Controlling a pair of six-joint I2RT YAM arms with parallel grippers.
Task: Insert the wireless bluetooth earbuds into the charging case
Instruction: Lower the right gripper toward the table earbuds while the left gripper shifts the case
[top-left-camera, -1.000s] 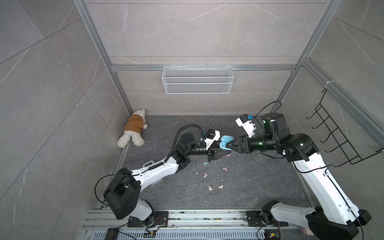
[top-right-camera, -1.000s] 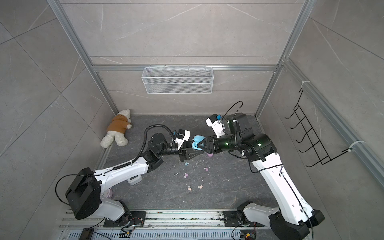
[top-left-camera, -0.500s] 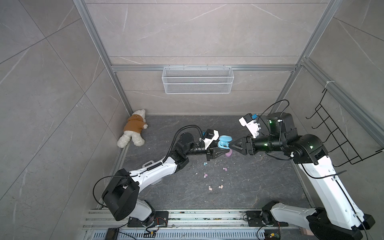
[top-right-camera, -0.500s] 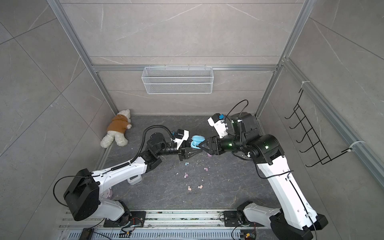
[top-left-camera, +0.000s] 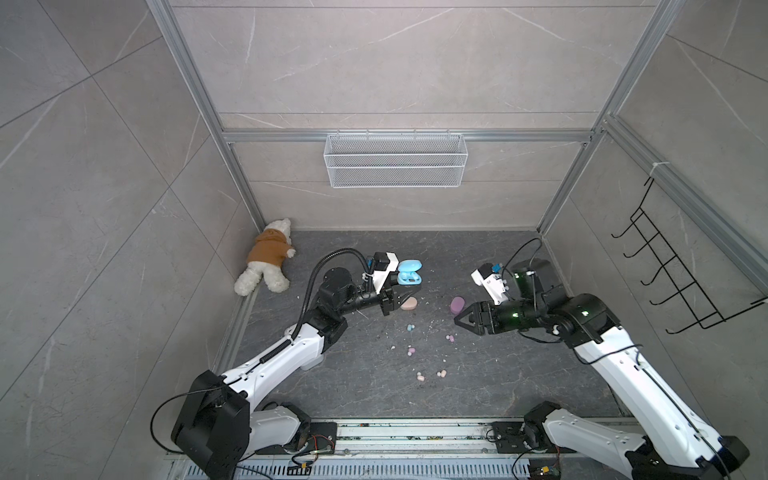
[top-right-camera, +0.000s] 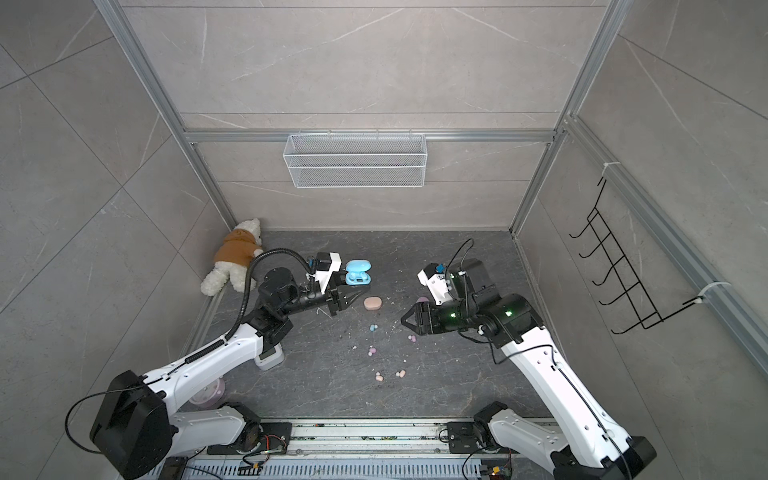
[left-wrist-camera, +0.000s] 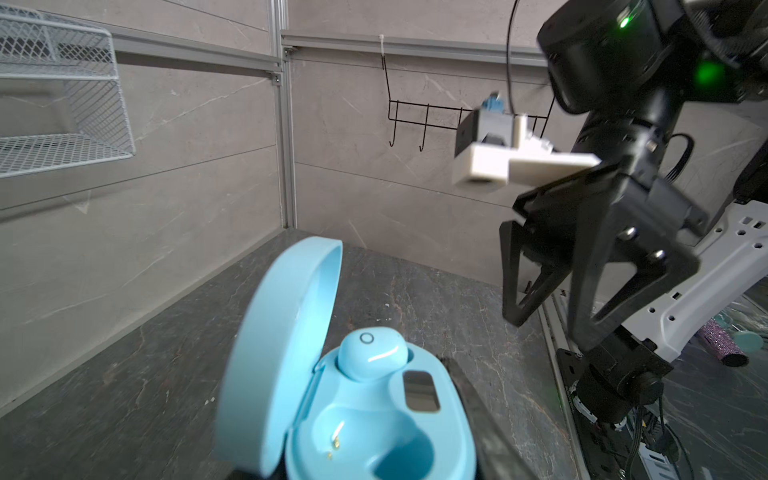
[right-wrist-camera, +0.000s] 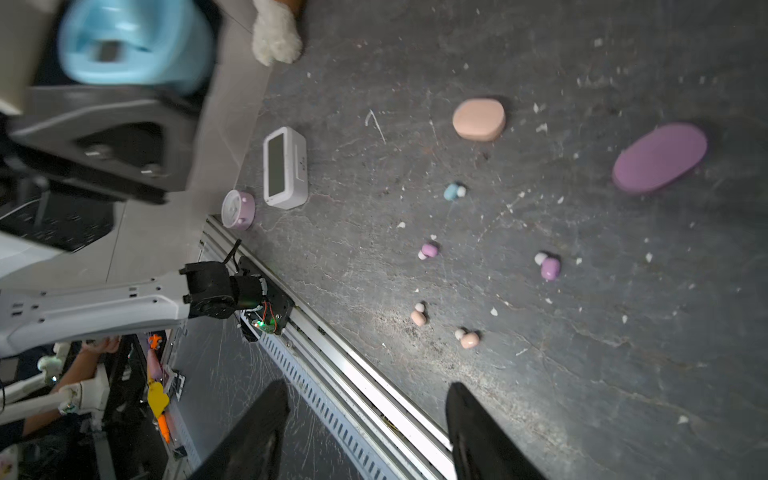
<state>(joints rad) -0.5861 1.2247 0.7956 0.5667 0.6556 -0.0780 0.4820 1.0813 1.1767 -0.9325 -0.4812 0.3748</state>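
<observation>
Between the fingers of the left claw (top-left-camera: 415, 289): the charging case (top-left-camera: 409, 272), light blue, pinched firmly, lid standing open. Inside, one light blue bud (left-wrist-camera: 372, 357) seated in its socket; second socket (left-wrist-camera: 365, 440) empty. Near the tip of this claw, on the tabletop (top-left-camera: 498, 374), a closed peach case (top-left-camera: 409, 304).

Then, ahead of the right claw (top-left-camera: 456, 322) and lower, flat on the tabletop, the loose light blue bud (top-left-camera: 410, 328): about equally near to both claws, but only the right one free to take it. Long axis, judged from the right wrist view, roughly along the line joining the two right fingers; probably asks for a turn of the wrist, to pinch across the narrow side.

Close beside the right claw tip, one lilac bud (top-left-camera: 450, 338); farther from it, a second lilac bud (top-left-camera: 410, 352) and two peach buds (top-left-camera: 420, 377). Beside the right claw, on its back-wall side, a lilac case (top-left-camera: 457, 304). Right claw spread, holding nothing.

Against one second ago: right claw drawn back from the case mouth to well apart, fingers spread wider; left claw and case moved away to the left.
</observation>
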